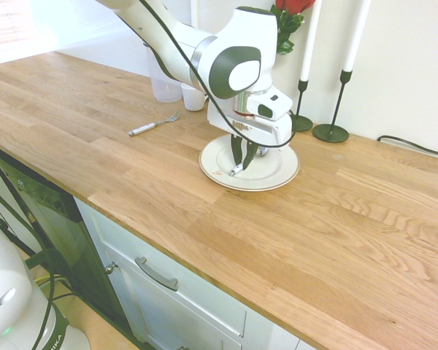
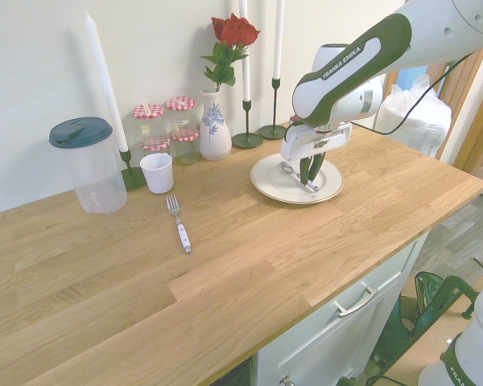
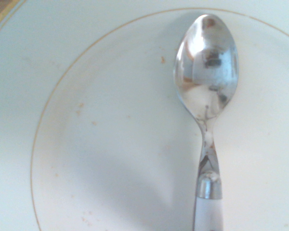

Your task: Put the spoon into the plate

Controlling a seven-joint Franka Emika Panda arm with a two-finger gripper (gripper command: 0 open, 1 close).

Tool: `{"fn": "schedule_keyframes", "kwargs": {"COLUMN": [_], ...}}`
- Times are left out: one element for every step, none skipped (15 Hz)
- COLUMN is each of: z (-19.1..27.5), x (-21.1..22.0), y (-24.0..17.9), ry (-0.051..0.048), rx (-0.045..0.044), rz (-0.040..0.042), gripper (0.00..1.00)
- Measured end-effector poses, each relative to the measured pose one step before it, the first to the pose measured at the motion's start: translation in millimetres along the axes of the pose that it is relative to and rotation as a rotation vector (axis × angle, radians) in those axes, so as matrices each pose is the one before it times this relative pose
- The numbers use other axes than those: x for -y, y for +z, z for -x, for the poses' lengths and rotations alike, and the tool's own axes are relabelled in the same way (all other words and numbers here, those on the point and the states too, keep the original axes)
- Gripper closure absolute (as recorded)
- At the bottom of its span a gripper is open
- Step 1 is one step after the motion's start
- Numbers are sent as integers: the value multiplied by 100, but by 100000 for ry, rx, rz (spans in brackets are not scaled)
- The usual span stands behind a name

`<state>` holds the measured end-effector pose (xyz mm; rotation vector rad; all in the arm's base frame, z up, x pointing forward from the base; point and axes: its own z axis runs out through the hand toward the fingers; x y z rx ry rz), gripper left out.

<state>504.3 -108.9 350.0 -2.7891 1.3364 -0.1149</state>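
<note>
Well, a wooden bench (image 2: 225, 249) stretches across most of the frame in the second exterior view, with a pale cabinet (image 2: 322, 334) beneath it at lower right. From the upper right, the white and dark green arm (image 2: 350, 76) reaches toward the round white plate (image 2: 274, 190), which sits right of centre. A cloudy plastic bag (image 2: 414, 117) shows behind the arm, near the right edge. Over at the left of the frame stands a clear pitcher (image 2: 101, 177) with a dark teal lid (image 2: 80, 132), and just beside it a white candle (image 2: 102, 80) rises from a dark green holder (image 2: 133, 175). Two more pale candles stand in similar holders at upper centre, left of the arm. Near them, a white vase (image 2: 215, 133) with a blue pattern carries red flowers (image 2: 235, 32) and green leaves. Glass jars (image 2: 152, 129) with red checked lids are stacked between vase and pitcher. The white cup (image 2: 157, 173) is in front of the jars, and a fork (image 2: 179, 225) with a white handle lies below it. Over the plate, the hand (image 1: 240, 168) points down, its fingertips nearly together and letting go of the pale handle of the spoon (image 3: 207, 72). That spoon is within the plate's rim, its shiny bowl toward the back.
</note>
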Motion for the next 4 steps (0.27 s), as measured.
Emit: {"fn": "schedule_keyframes", "kwargs": {"z": [129, 282, 747, 1389], "x": [107, 37, 94, 229], "y": [-723, -1778, -2684, -3069], "ry": [-296, -383, -1889, -3940], "rx": [-299, -530, -74, 583], "rz": [-512, -1117, -1135, -568], "gripper": [0, 0, 0, 0]}}
